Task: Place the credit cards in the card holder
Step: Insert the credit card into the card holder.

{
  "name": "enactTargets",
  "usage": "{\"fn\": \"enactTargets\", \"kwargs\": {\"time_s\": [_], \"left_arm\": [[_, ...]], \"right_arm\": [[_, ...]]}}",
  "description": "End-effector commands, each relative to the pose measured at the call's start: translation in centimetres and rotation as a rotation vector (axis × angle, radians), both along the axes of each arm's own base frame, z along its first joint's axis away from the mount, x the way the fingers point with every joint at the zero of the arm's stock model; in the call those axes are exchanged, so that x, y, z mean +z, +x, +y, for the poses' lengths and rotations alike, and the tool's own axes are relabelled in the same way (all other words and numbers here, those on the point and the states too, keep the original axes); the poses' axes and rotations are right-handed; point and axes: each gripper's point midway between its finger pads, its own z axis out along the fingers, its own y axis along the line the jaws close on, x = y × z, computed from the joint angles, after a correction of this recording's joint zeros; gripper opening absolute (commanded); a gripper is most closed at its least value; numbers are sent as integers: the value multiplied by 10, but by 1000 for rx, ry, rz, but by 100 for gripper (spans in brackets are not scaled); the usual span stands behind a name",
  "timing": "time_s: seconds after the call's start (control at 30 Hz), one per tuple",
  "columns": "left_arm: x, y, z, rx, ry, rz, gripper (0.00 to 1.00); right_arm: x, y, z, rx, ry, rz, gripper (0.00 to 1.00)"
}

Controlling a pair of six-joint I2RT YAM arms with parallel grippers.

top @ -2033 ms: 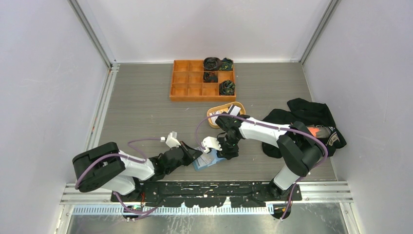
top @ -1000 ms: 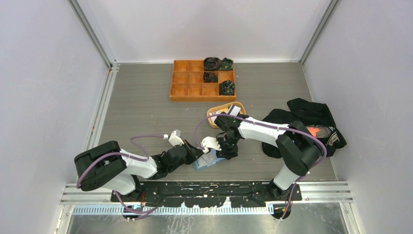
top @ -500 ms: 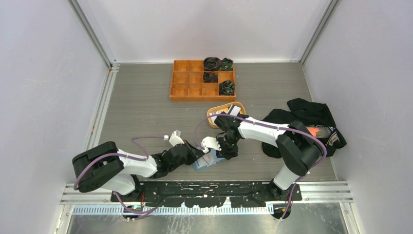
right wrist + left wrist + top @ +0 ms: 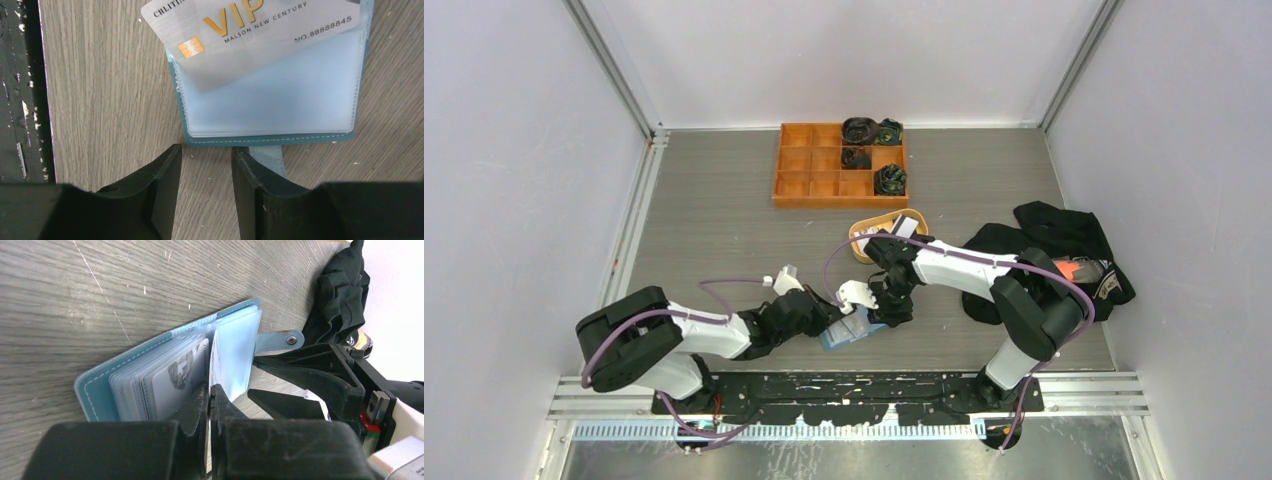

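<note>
The blue card holder [image 4: 848,334] lies open on the table near the front edge, its clear sleeves [image 4: 235,347] fanned up. My left gripper [image 4: 209,391] is shut on a silver credit card [image 4: 250,35] with gold VIP lettering. The card is tilted, one corner inside a clear sleeve [image 4: 280,100]. Another grey card [image 4: 175,382] sits in a sleeve beside it. My right gripper [image 4: 206,160] stands open at the holder's edge, one finger [image 4: 252,175] resting over the snap tab [image 4: 267,157]. In the top view the left gripper [image 4: 832,312] and right gripper [image 4: 882,315] flank the holder.
An oval tan dish [image 4: 861,246] holding more cards sits behind the right arm. An orange compartment tray [image 4: 809,180] with dark rolled items stands at the back. Black cloth [image 4: 1064,235] lies at the right. The black base plate [image 4: 20,100] runs just beside the holder.
My left arm has crept slightly toward the card holder with the card still in its grip. The right arm and the holder have stayed put.
</note>
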Motion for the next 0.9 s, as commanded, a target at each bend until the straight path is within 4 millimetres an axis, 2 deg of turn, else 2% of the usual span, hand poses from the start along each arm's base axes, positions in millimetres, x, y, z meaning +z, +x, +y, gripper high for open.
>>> {"fn": "enactTargets", "kwargs": {"time_s": [0.0,0.43,0.87], "left_arm": [[-11,-1,-1,-44,22,31,0],[-21,5,-4,-101,-14,49,0],[-31,6,-4,-116,-12,70,11]], "right_arm": [[2,-3,7,23,13,10,47],[3,-3,7,24,13,8,47],[9,-1,10,15,32,-6,48]]}}
